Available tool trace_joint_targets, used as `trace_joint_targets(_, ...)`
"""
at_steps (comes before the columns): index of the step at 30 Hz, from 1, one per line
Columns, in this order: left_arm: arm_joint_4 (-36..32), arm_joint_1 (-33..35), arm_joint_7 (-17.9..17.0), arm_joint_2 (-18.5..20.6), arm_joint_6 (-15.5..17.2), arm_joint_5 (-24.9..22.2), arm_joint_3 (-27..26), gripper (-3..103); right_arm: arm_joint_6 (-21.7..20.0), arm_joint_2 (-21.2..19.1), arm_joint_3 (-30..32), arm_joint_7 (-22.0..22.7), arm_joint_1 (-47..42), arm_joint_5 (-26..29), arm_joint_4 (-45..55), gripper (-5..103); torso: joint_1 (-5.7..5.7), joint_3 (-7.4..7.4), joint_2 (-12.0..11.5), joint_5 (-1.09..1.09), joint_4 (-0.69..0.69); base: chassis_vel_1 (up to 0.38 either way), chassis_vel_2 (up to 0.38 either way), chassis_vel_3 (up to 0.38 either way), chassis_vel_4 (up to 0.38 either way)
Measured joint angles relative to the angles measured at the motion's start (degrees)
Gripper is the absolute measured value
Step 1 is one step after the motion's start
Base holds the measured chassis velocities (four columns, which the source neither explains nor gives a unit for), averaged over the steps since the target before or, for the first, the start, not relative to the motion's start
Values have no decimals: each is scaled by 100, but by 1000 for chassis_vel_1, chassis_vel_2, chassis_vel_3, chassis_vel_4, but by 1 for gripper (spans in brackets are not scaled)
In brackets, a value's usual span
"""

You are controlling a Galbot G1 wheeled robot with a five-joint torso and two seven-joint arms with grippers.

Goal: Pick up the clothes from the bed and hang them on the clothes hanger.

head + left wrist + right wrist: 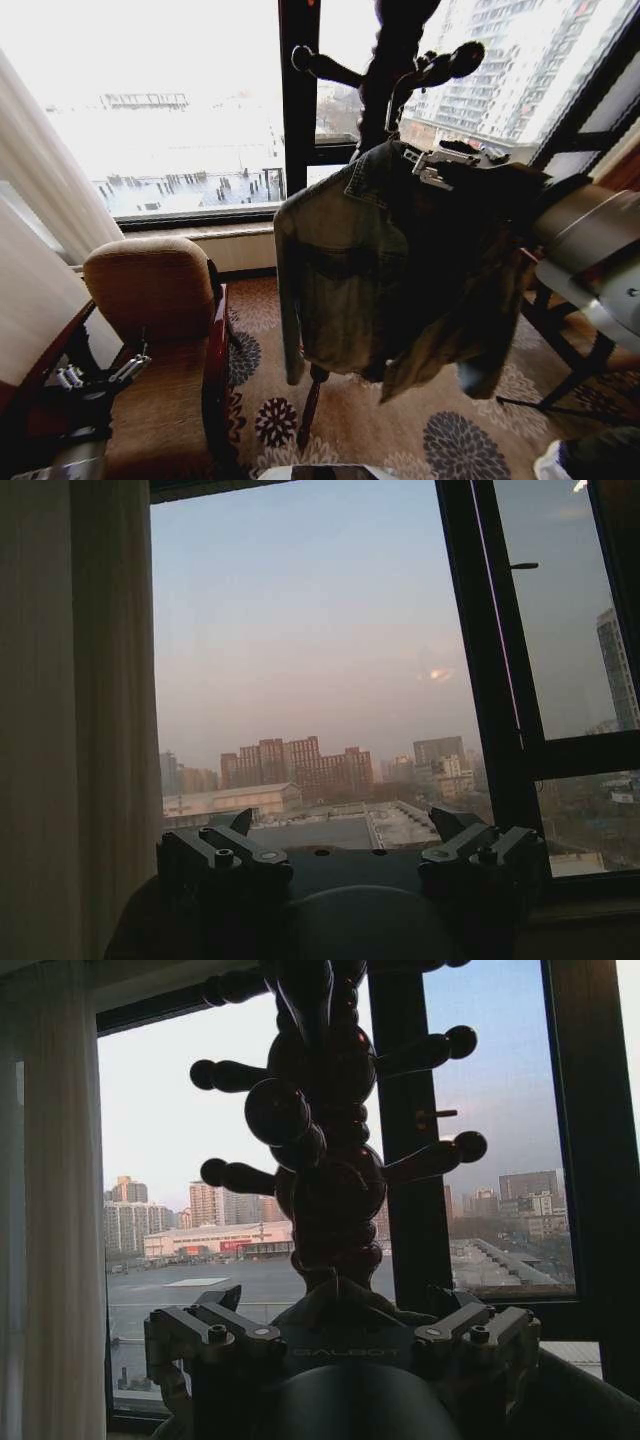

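The clothes, a faded denim jacket, hang from the dark wooden coat stand by the window. The clothes hanger's silver hook is looped over a peg; its black frame is hidden inside the jacket. My right gripper sits at the jacket's collar and right shoulder. In the right wrist view the right gripper is open, with a dark hump of jacket between the fingers and the coat stand just beyond. My left gripper hangs low over the armchair, and in its wrist view the left gripper is open and holds nothing. The bed is out of view.
A tan armchair with dark wood arms stands at the lower left, beside a pale curtain. Dark table legs stand at the right. Flower-patterned carpet lies under the stand. The window frame is right behind it.
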Motion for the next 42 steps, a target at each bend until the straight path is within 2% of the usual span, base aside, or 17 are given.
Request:
trace_joint_targets(27,0,0,0,0,0,0,0,100,-55,38,-5,1,-6,-48,-4,100,0,0,0,0,0,0,0,0,0)
trace_joint_targets(42,0,0,0,1,0,0,0,100,-56,40,-6,1,0,-50,-3,100,2,0,0,0,0,144,-140,-144,161)
